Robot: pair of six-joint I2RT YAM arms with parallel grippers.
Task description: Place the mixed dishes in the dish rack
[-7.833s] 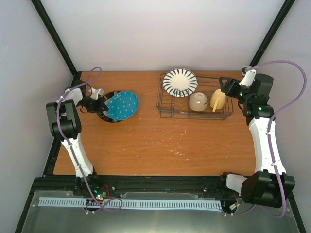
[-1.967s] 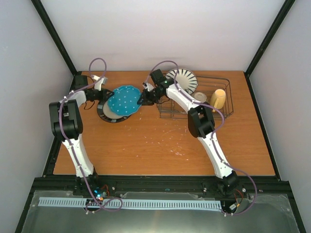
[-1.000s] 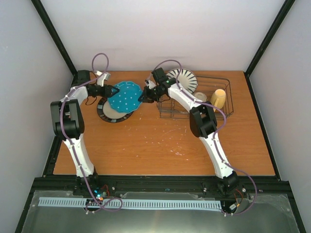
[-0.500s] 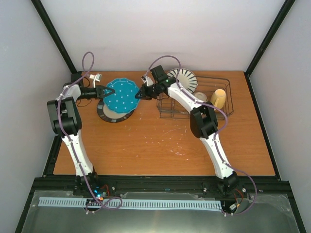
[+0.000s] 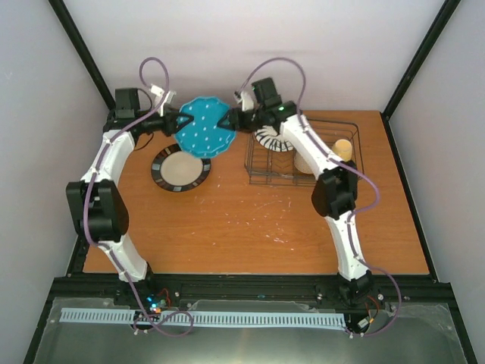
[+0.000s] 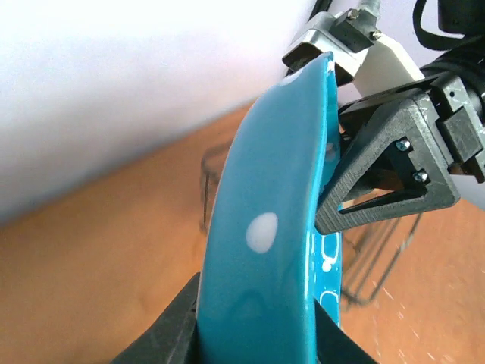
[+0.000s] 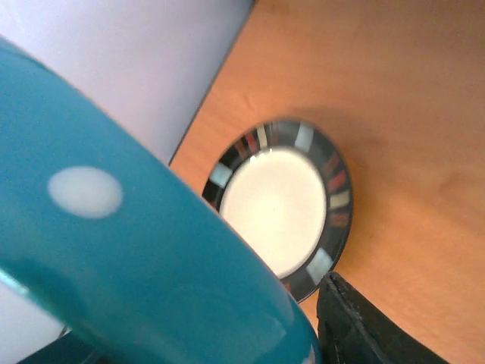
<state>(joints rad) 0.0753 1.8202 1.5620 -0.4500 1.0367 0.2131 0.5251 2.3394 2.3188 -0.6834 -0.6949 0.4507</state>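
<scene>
Left gripper (image 5: 184,121) clamps teal plate (image 5: 203,136) by its rim; plate's airborne, just left of dish rack (image 5: 265,178). Right gripper (image 5: 223,121) sits at the opposite rim, can't tell if it's gripping. I'd worry abt a one-sided hold: plate could pivot & drop.

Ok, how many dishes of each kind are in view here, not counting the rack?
Plates: 3 (teal plate, dark-rimmed plate, striped plate)
Bowls: 0
Mugs: 2 (pale yellow mug, beige mug partly hidden by the right arm)
Total: 5
</scene>
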